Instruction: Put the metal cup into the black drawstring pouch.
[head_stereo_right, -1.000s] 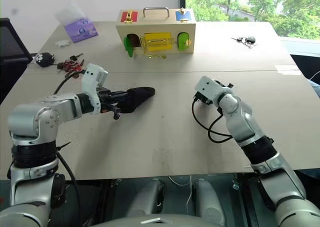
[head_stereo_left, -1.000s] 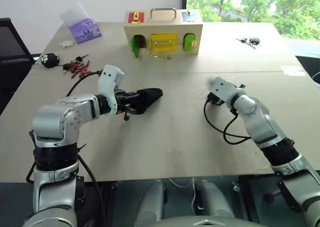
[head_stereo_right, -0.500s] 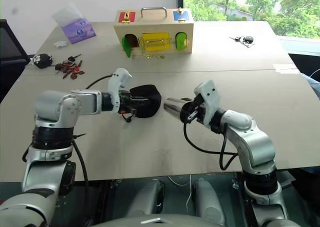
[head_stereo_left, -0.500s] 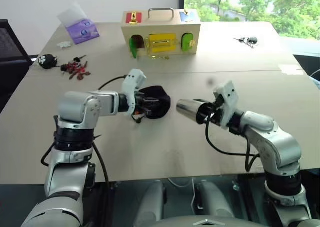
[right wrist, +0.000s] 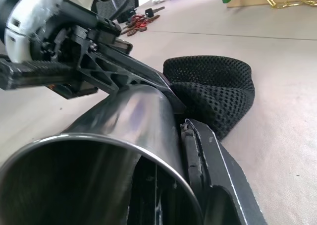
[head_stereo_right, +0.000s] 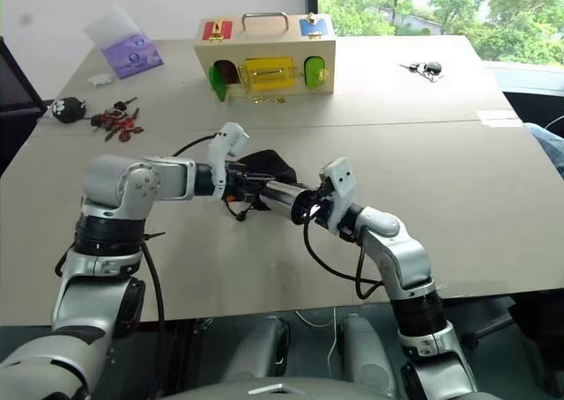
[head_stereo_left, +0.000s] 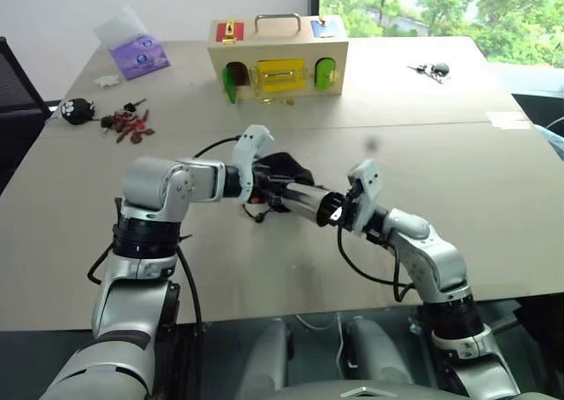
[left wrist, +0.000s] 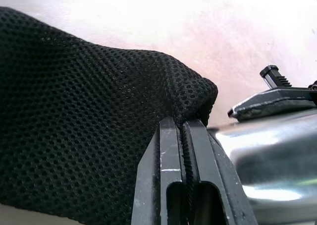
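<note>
No text, label, brand, number or sign can be read on anything here, in the head views or the wrist views.

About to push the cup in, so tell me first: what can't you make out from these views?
- Pouch mouth: the black drawstring pouch sits behind the left gripper and the metal cup, so how far it gapes is hidden.
- Cup's base: whether it has entered the pouch is hidden in both wrist views.
- Drawstring cord: too thin to trace.
- Right gripper: partly hidden behind the cup's rim.
</note>
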### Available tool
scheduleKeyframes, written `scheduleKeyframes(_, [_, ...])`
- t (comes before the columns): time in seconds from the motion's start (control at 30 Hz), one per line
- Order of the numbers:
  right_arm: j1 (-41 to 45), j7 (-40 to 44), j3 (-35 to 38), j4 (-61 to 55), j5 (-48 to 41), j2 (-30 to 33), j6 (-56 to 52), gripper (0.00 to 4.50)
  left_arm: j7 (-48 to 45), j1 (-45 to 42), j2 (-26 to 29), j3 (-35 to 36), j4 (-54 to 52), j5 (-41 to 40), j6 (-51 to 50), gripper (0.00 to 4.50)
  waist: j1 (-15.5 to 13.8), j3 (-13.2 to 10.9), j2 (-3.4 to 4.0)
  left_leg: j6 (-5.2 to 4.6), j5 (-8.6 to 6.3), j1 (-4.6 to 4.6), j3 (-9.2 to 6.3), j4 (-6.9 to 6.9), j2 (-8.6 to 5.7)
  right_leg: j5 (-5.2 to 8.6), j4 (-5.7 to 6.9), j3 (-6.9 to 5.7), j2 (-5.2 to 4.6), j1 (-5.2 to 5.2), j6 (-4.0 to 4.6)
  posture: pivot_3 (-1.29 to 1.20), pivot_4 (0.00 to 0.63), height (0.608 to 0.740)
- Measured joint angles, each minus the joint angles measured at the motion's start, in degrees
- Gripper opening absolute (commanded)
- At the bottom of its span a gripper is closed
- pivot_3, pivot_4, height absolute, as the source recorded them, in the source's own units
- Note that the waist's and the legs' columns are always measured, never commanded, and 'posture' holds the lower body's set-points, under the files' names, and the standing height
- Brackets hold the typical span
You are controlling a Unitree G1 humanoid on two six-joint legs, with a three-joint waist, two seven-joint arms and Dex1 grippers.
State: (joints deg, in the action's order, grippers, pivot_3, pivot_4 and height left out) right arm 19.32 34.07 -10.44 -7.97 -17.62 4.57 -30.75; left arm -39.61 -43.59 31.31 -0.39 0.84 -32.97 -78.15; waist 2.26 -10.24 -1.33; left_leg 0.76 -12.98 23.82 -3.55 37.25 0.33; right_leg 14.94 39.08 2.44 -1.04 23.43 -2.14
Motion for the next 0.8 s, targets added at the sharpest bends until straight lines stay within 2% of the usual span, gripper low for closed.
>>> scheduleKeyframes(0.2, [1.2,-3.1,-2.0,7.7,4.4,-1.0,4.3,0.04,1.3,1.5,-0.1,1.6,-1.6,-0.5,-0.8,0.0,0.0,0.0,0.0,0.0,0.0,-0.02,0.0,0.01,0.01,0.0,0.03,0.03,0.0,0.0,0.0,0.0,0.15,0.74])
scheduleKeyframes(0.6, [10.4,-8.0,-6.5,21.4,14.6,-3.2,15.2,0.04,3.4,4.5,-0.1,5.1,-8.4,-3.3,-4.1,0.0,0.2,0.0,-0.01,-0.05,-0.02,-0.31,0.03,0.05,-0.01,0.0,0.52,0.15,0.0,-0.02,0.0,0.0,0.15,0.74])
scheduleKeyframes(0.7, [10.9,-7.4,-1.0,25.3,8.3,-8.6,11.7,0.04,4.1,5.9,-0.2,6.3,-10.4,-3.9,-4.7,0.0,0.3,0.0,-0.01,0.01,0.01,-0.46,0.02,0.04,0.05,0.0,0.74,0.21,0.04,-0.06,0.03,0.0,0.15,0.74])
scheduleKeyframes(0.8, [11.1,-5.5,-0.4,26.2,7.1,-8.6,11.1,0.04,4.7,6.7,-0.2,6.9,-11.5,-4.4,-4.9,0.0,0.3,0.0,-0.01,0.01,0.01,-0.49,0.06,0.04,0.03,0.0,0.74,0.24,0.03,-0.06,0.03,0.0,0.15,0.74])
